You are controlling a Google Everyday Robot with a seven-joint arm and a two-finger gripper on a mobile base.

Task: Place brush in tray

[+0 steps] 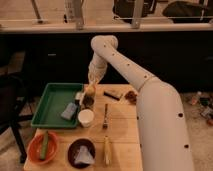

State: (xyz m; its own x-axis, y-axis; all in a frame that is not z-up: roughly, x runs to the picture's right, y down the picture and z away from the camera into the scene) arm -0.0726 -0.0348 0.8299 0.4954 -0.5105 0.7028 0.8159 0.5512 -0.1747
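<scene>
Gripper (91, 89) is hovering low over the right rim of the tray (52, 102), seemingly carrying the brush (81, 95) just inside it for release off the tabletop (122, 127); cannot tell whether jaws are gripping.

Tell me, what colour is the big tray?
The tray is green, clearest in the camera view. The gripper is by its right rim.
</scene>
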